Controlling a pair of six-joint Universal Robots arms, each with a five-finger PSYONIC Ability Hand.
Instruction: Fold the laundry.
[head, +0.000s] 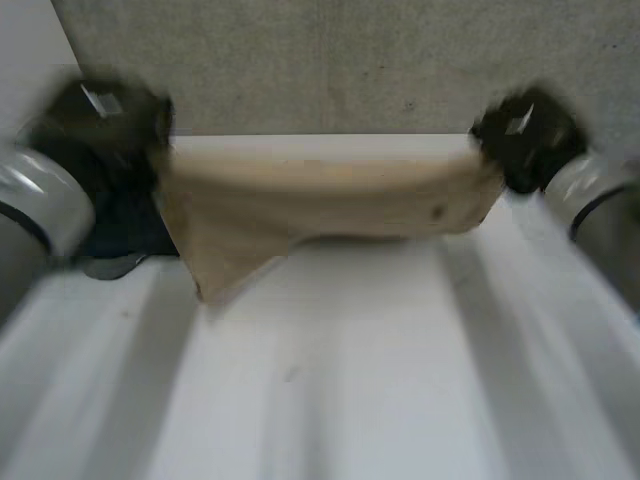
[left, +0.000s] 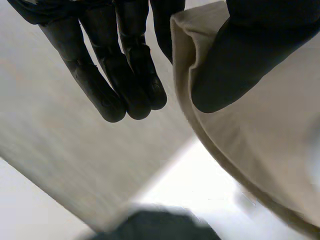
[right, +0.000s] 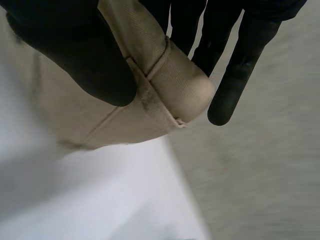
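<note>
Beige cloth hangs in the air between my two hands, above the far part of the white table, and I see no place where it lies on the table. My left hand holds one end and my right hand holds the other end, well apart, so the upper edge is pulled almost straight. I think this is the reason for such a hold: a stretched edge lets the rest hang free and shows where a fold can go. Near my left hand one flap hangs lower, down to a point, so the cloth is not yet even. In the left wrist view my thumb presses on the cloth just beside its edge and pinches it, while the other fingers are straight and touch nothing. In the right wrist view the thumb clamps a thick seamed corner against the fingers behind it. This grip is at the very corner, and I judge it could slip if I pull harder. Something dark lies below my left hand, perhaps another garment; I cannot tell. I judge the folding is only at its beginning: the cloth should next come down flat.
</note>
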